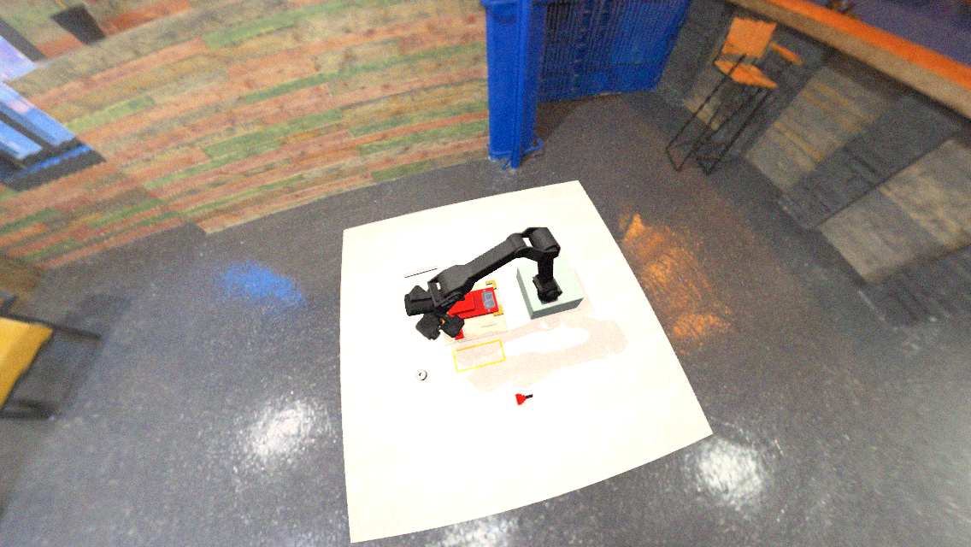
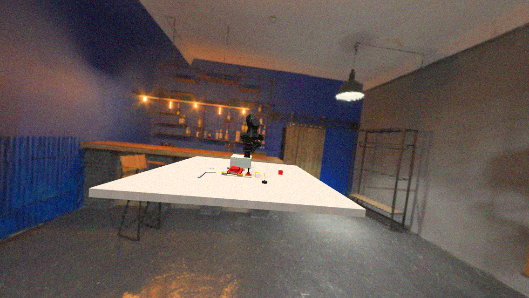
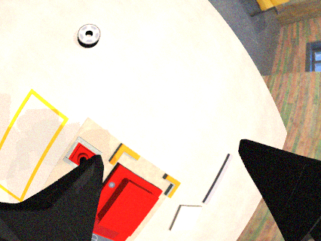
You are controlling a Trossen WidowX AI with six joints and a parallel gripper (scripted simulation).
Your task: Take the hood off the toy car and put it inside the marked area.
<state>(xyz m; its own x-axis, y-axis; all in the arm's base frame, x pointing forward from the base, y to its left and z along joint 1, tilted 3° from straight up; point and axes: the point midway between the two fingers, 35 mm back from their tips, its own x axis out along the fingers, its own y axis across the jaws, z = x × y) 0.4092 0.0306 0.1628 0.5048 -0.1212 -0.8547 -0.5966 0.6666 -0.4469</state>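
1. Two black fingers of the gripper are standing wide apart, released, with nothing between them.
2. One hood, apparently the raised red panel, is sitting on the toy car, outside the marked area.
3. Orientation: the hood's long axis is running with the car's length, from upper right to lower left in the wrist view. The car's grey-window end is facing the pale green block.
4. Marked area: one yellow outline is lying beside the board carrying the car.
5. Count: one car, one hood, one wheel and one loose red part are resting on or above the table; two yellow corner brackets are showing in the wrist view.
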